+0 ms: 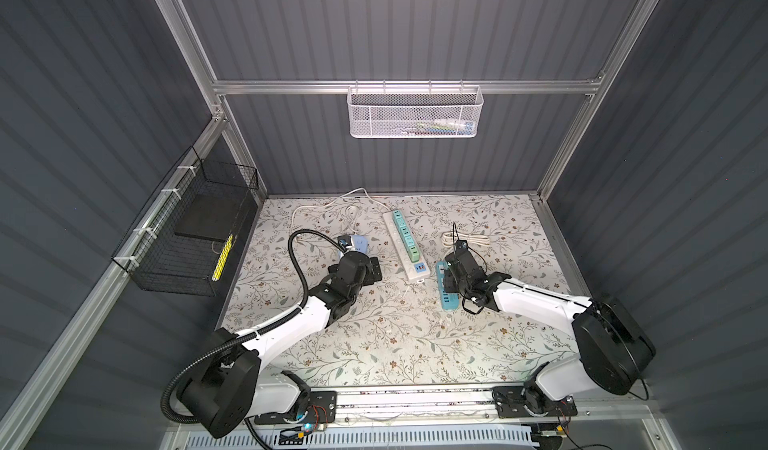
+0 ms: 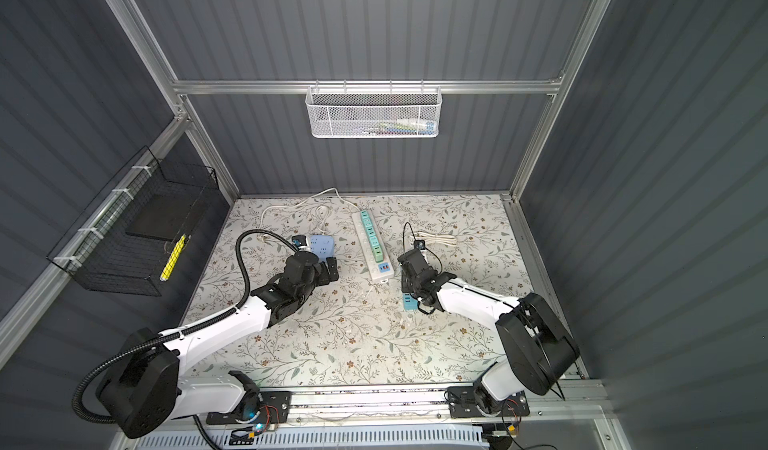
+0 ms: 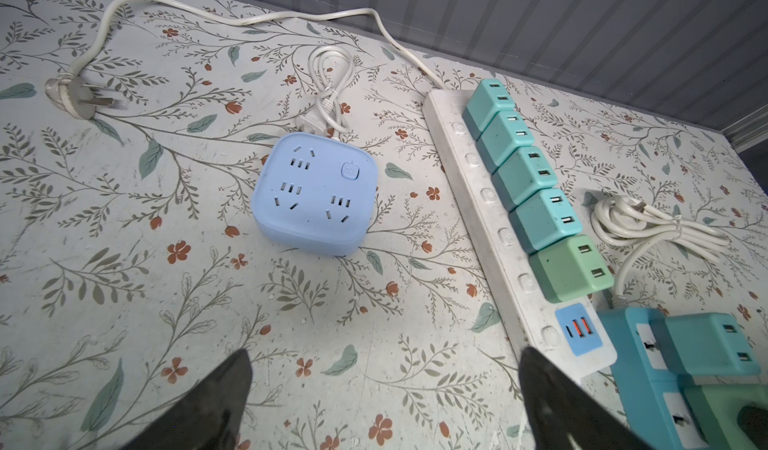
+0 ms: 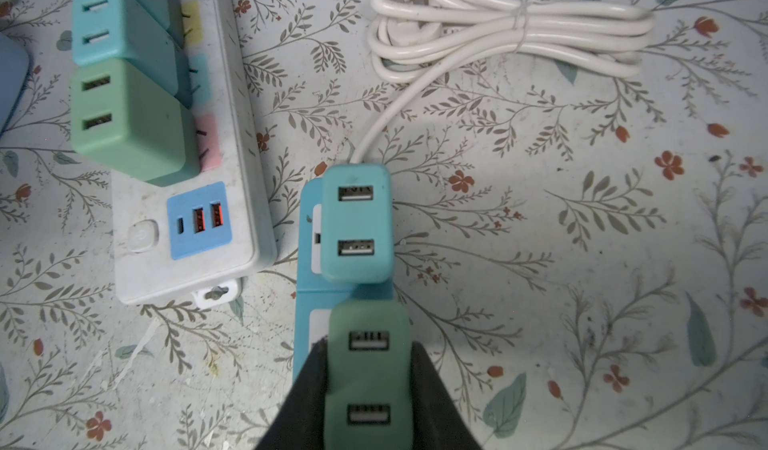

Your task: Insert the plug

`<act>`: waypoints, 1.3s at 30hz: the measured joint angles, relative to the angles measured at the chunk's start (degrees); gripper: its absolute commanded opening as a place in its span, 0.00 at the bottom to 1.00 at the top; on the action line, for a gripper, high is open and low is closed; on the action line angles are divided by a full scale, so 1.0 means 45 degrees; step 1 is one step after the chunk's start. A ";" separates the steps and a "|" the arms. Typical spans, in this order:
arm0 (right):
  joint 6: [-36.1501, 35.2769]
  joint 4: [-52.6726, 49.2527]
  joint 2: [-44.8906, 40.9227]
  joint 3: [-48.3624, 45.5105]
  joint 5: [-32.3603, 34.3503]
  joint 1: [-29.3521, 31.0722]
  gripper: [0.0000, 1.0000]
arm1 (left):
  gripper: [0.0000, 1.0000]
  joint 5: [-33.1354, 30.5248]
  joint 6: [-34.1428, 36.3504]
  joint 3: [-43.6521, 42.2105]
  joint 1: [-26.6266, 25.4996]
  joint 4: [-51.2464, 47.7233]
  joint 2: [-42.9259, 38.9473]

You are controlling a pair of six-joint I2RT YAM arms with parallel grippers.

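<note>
**Green charger gripped over the blue strip's next socket**

The right jaws are closed on the green USB charger (image 4: pixel 369 379), one against each flat flank. This leaves its port face turned to the wrist camera and its pronged underside free to go down. I judge the side grip is chosen to keep the body square to the socket below.

The charger sits directly over the blue power strip (image 4: pixel 309 298), just beside a teal charger (image 4: pixel 356 223) already seated at the strip's cord end. The two nearly touch, so there is little room to drift that way. The prongs are hidden, so I cannot tell whether they have entered the slots. The task looks to be at the pressing-in stage.

From the strip's end a white cord runs to a tied bundle (image 4: pixel 511 23) lying apart, slack enough that it should not tug. Just beside the blue strip lies the white power strip (image 4: pixel 183 277), its sockets filled by a row of chargers.

The left jaws stand wide open and hold nothing. They hover above the bare tabletop (image 3: pixel 124 302), just in front of the light-blue cube socket (image 3: pixel 313 194). They seem parked clear of the work, yet near enough to steady the blue strip, which looks light and could slide under a push.
</note>
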 measured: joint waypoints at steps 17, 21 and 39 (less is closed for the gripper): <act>0.0073 0.1088 0.0879 -0.0029 0.1311 0.0622 0.23 | 1.00 0.0000 0.0000 0.0000 0.0058 0.0000 0.0000; 0.0073 0.1209 0.0913 -0.0019 0.1394 0.0641 0.30 | 1.00 -0.0005 0.0000 0.0000 0.0058 -0.0005 0.0000; -0.0112 -0.1802 -0.0889 0.2297 -0.0563 -0.0554 0.69 | 1.00 -0.0010 0.0000 -0.0063 0.0063 -0.0092 -0.0175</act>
